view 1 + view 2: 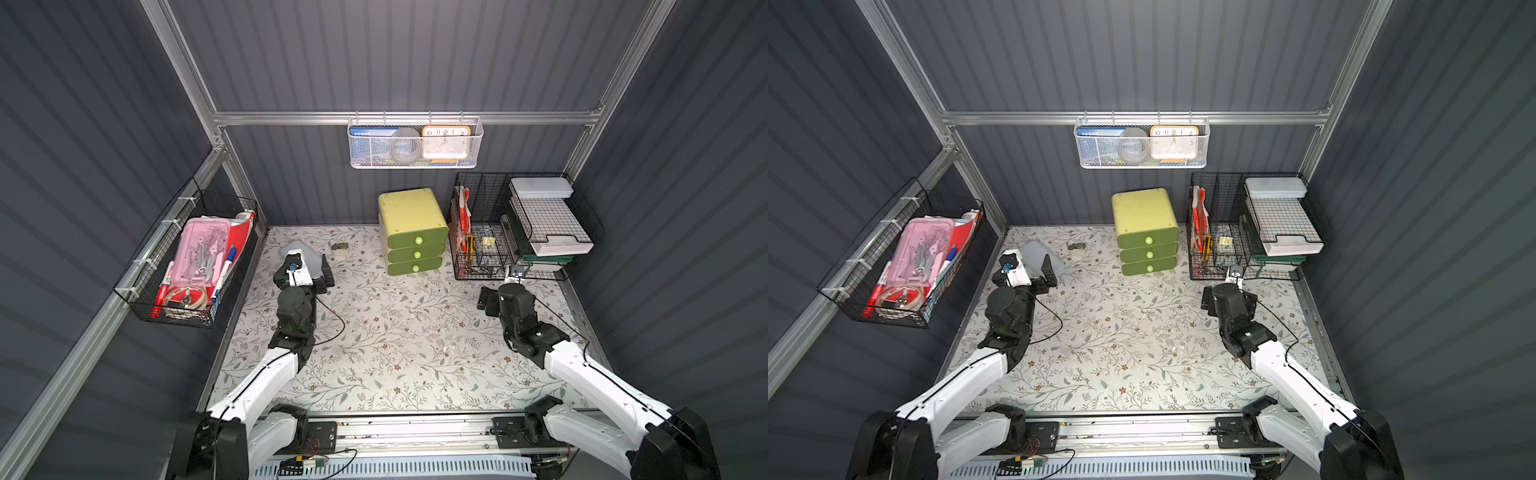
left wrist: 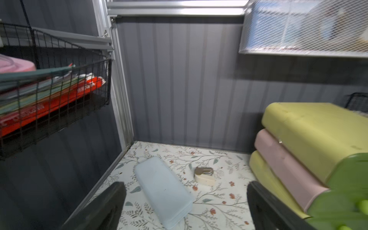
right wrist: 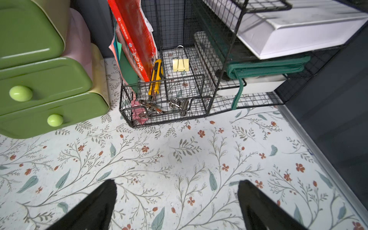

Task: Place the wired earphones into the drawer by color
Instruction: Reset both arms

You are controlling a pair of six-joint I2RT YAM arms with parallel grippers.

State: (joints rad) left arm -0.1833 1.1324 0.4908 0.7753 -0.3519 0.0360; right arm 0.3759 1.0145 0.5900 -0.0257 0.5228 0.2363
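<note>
No wired earphones show in any view. The green drawer unit (image 1: 411, 232) (image 1: 1144, 232) stands at the back middle of the floral table, and all three of its drawers are shut. My left wrist view shows its side (image 2: 308, 135); my right wrist view shows its fronts and knobs (image 3: 39, 79). My left gripper (image 1: 301, 266) (image 2: 186, 187) is open at the back left, over a pale blue case (image 2: 163, 191). My right gripper (image 1: 505, 291) (image 3: 177, 185) is open above bare table, in front of the black wire organiser. Neither holds anything.
A small brown and white object lies beside the pale blue case. The black wire organiser (image 1: 519, 224) (image 3: 165, 99) with clips, a cutter and trays fills the back right. A black wire basket (image 1: 187, 266) hangs on the left wall, a white mesh basket (image 1: 415, 143) on the back wall.
</note>
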